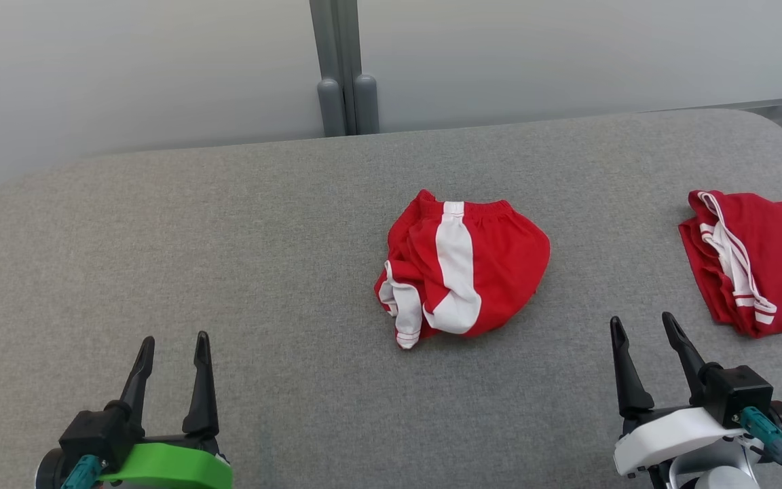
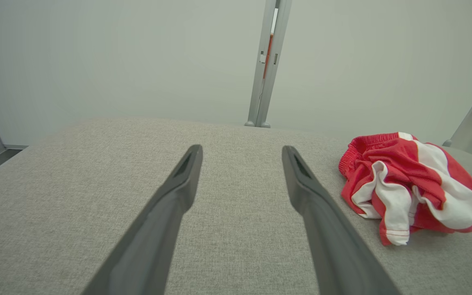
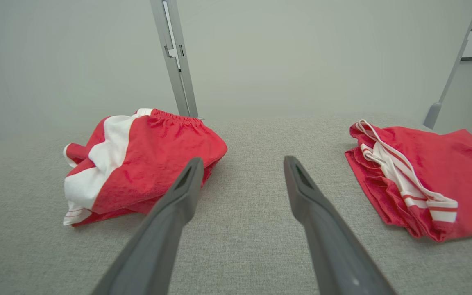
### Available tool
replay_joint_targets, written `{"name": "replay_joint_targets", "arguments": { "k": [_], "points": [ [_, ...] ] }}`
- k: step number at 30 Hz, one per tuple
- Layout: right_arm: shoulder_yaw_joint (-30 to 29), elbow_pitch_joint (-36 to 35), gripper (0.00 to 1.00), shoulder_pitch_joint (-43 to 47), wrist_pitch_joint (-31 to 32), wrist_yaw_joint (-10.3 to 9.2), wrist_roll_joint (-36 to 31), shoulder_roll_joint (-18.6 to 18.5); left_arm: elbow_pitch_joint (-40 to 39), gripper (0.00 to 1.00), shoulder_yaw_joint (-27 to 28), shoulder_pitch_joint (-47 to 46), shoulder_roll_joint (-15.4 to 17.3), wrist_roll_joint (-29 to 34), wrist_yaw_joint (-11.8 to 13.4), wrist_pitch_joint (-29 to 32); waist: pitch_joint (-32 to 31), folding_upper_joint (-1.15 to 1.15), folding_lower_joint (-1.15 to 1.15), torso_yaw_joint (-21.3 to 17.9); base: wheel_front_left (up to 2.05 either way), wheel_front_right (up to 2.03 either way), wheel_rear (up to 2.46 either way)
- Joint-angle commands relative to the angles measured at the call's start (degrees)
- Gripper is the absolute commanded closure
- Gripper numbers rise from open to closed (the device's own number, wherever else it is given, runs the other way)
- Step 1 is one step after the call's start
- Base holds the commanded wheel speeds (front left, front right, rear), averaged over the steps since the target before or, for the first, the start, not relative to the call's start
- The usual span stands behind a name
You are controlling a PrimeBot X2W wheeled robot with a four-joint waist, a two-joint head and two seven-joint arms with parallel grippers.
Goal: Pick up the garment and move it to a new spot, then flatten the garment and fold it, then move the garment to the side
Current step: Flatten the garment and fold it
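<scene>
Head view: our left claw point(image 1: 175, 337) and right claw point(image 1: 641, 317) sit spread wide and empty, red shorts point(image 1: 462, 268) at the table point(image 1: 228, 258) centre, second garment point(image 1: 764, 258) at its right edge.

The second red garment with white stripes point(image 1: 771, 265), at the right edge of the grey fabric bench point(image 1: 228, 258), is cut off by the right side of the head view, so its full shape cannot be told. The crumpled red shorts with a white band point(image 1: 462, 268) fold over themselves, and their lower layers are hidden. The bench's near edge is cut off too.
</scene>
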Motion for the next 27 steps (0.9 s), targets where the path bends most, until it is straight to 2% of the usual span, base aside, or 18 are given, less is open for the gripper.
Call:
{"name": "replay_joint_targets", "arguments": {
  "k": [1,7,12,16,22,27],
  "points": [
    [0.0,0.0,0.00,-0.1,-0.1,-0.11,-0.2,0.0,0.0,0.00,0.0,-0.2,0.0,-0.3,-0.2,0.0,0.0,0.00,0.00,0.0,0.00,0.00,0.00],
    [0.3,0.3,0.00,-0.2,-0.1,-0.11,0.0,0.0,3.1,0.00,-1.8,-2.7,0.8,-0.6,-0.2,0.0,0.0,0.00,0.00,-0.3,0.00,0.00,0.00],
    [0.9,0.2,0.00,-0.7,-0.1,-0.11,0.2,0.0,9.2,0.00,-8.9,-10.4,3.8,-3.0,-0.2,0.9,0.7,0.00,0.00,-1.2,0.00,0.00,0.00],
    [1.5,0.2,0.00,-1.1,-0.1,-0.11,0.3,0.0,13.3,0.00,-15.9,-20.1,6.2,-5.0,-0.2,6.0,1.8,0.00,0.00,-2.7,0.00,0.00,0.00],
    [3.5,0.7,0.00,-2.4,-0.1,-0.11,0.5,0.1,17.0,0.00,-25.5,-32.5,8.7,-8.3,-0.2,14.1,4.2,0.00,0.00,-8.2,0.00,0.00,0.00],
    [4.5,0.6,0.00,-3.5,-0.1,-0.11,1.2,0.2,18.9,0.00,-34.3,-40.0,12.8,-11.2,-0.2,19.0,6.1,0.00,0.00,-14.5,0.00,0.00,0.00]
  ]
}}
